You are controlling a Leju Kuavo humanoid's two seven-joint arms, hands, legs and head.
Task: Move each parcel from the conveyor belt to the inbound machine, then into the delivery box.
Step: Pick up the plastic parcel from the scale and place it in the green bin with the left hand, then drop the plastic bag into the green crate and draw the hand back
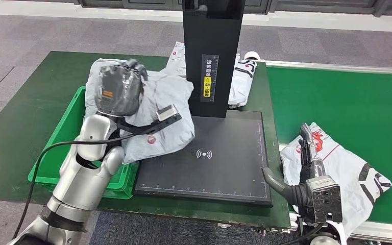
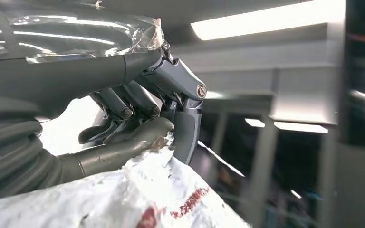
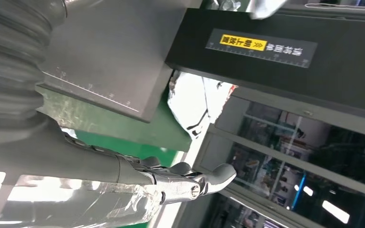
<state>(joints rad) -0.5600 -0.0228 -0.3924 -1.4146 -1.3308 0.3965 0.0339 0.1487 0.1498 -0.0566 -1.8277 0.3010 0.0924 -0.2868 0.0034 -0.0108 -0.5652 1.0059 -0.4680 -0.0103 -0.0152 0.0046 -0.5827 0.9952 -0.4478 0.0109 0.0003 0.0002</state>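
A dark green table is standing on grey carpet tiles; glass-fronted cabinets are lining the background.

Head view: even, diffuse overhead light, moderately bright, colours true. Soft faint shadows only; no hard edges. Focus sharp except for motion-blurred left hand, slight wide-angle bend at edges. Mild sheen on scanner plate just right of left hand.

Left wrist view: strong backlight. Ceiling strip lights above/beyond left hand blown out to white; a second blown patch behind fingers. Hand itself dark, semi-silhouette. Bkgd beyond hand soft, smeared, out of focus. Parcel under hand overexposed, detail lost.

Right wrist view: mixed exposure. Glare on plastic wrap by right hand; white burnout at frame corner below wrist. Glazed wall beyond fingertips dim, w/ small light reflections. Near cover blurred.
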